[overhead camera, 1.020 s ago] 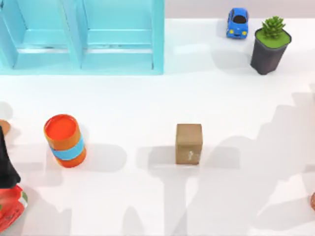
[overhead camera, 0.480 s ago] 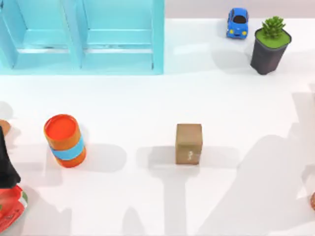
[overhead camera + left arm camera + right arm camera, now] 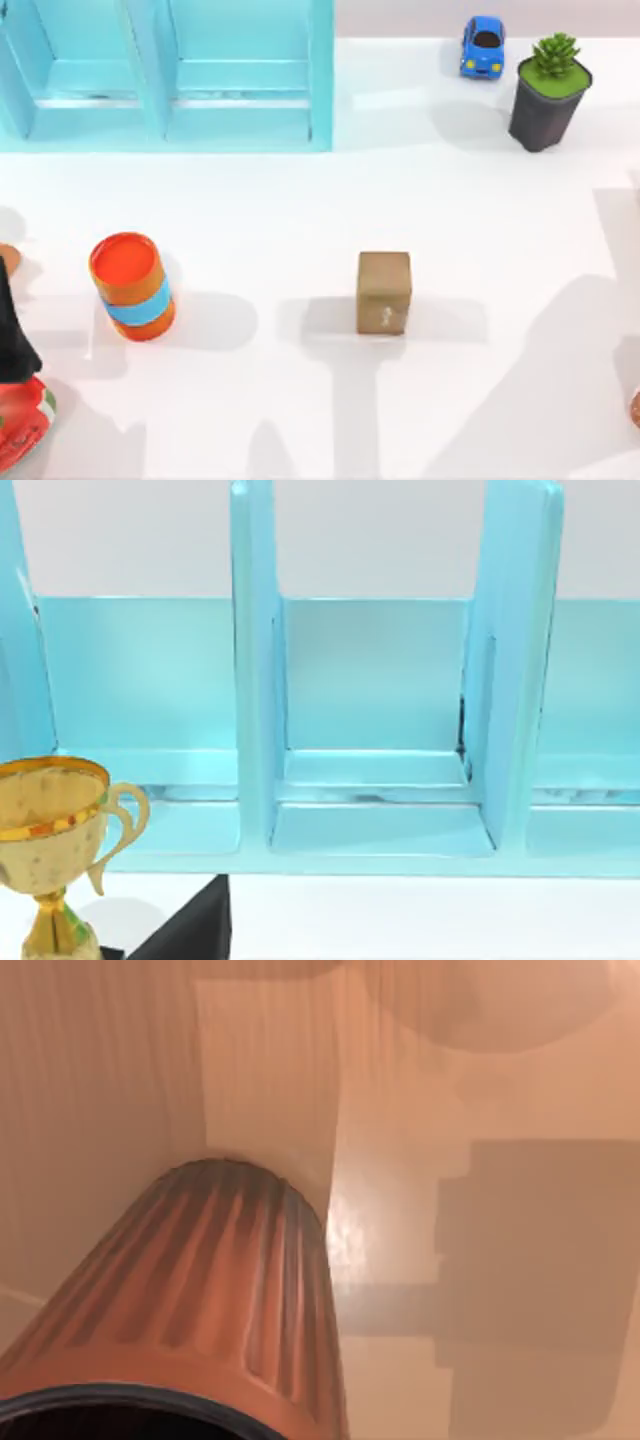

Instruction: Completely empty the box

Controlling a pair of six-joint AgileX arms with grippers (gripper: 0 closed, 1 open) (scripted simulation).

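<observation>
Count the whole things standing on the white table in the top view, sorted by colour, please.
Blue toy car: 1
Black pot with green plant: 1
Orange can with blue band: 1
Brown cardboard box: 1
Light blue shelf unit: 1
Total: 5

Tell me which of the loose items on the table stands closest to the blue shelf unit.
The blue toy car, at the table's far edge just right of the blue shelf unit. The potted plant stands further right; the orange can and brown box sit nearer the front.
</observation>
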